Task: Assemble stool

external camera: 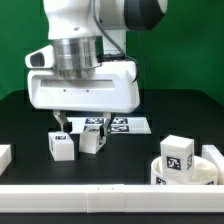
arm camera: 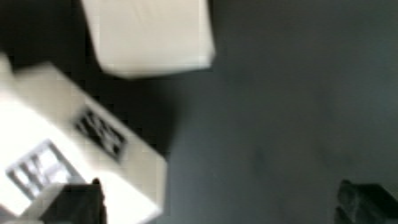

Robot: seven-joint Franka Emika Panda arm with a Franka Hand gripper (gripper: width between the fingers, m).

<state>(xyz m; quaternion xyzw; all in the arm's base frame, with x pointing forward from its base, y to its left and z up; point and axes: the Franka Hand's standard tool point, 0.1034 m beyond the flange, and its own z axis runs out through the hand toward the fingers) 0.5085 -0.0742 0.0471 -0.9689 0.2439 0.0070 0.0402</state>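
Claw (arm camera: 228, 200) hangs open above a leg (external camera: 62, 146); seat (external camera: 210, 166) well apart.

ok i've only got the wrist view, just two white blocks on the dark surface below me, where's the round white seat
Observer: The white plastic ring-like round seat sits low at the exterior view's right, well away from those blocks and outside your frame.
Operator: anything on it
Observer: Yes, a small white blocky leg with a black-and-white square tag stands upright at the ring. I cannot tell whether it is in the hole or on top.
Operator: and what's along the front
Observer: A long plain white bar with no tags lies across the front, nearer the camera than the seat.
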